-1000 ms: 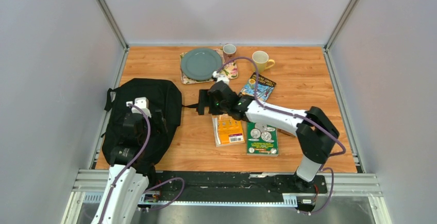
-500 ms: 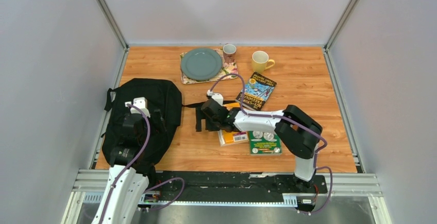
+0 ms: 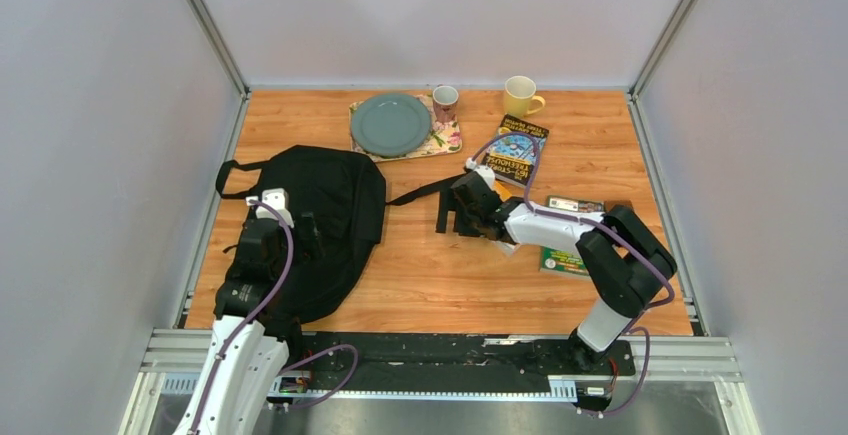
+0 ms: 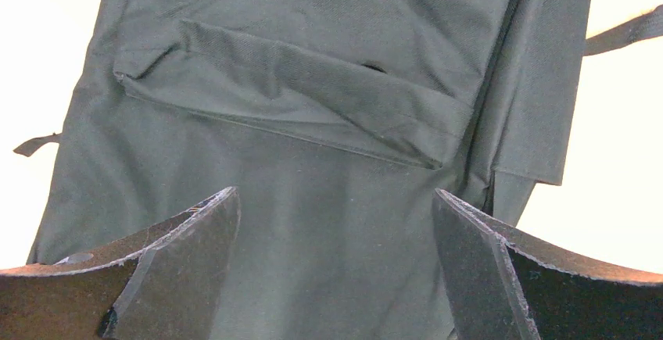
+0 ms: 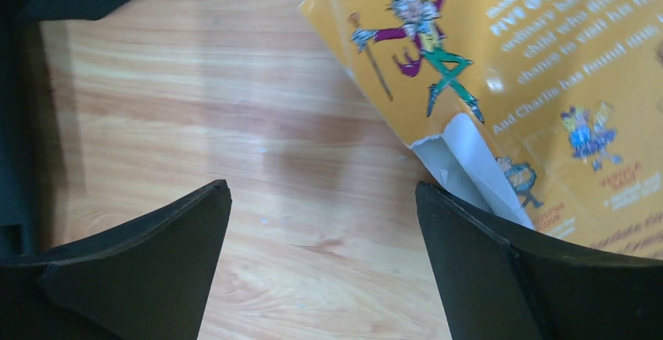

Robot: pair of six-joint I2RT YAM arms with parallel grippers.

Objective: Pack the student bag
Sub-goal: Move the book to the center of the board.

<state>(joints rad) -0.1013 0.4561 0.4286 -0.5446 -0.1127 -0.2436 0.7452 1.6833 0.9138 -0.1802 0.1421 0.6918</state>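
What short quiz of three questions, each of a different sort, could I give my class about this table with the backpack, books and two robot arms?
1. True or false: the large black soft fabric backpack lies beneath the left gripper.
2. What sits on the floral rectangular placemat?
3. Fill in: the right gripper has its jaws ____ above the wooden table.
Key: 1 true; 2 the round grey plate; 3 open.
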